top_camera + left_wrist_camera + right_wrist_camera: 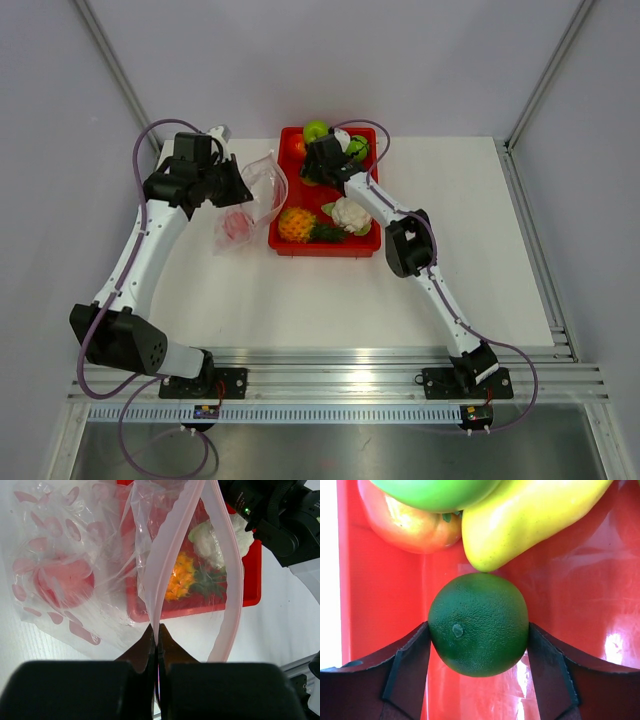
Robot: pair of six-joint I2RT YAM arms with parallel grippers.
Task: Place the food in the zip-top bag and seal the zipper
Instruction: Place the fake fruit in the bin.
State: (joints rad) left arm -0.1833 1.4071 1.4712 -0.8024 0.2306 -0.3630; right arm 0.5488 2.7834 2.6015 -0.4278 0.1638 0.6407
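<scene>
Left tool (156,642): fingers pressed together, pinching the zipper (172,555) on one side of the mouth of the zip-top bag (75,600). The mouth gapes, with the two pink strips spread wide apart above the pinch.

Right tool (478,645): part spread, down in the red tray (380,595). Both fingers (412,665) touch opposite sides of a dark green fruit (478,620), gripping it.

The bag is clear and crinkly with a pink petal print. It lies on the white surface (300,300) just beside the tray's left edge, with one red fruit (65,580) inside.

The tray holds the orange pineapple (297,224) and white cauliflower (351,214) at the near end. At the far end, a yellow fruit (530,515), an orange-red fruit (405,525) and a light green fruit (435,490) are crowded together. The yellow one touches the gripped fruit.
</scene>
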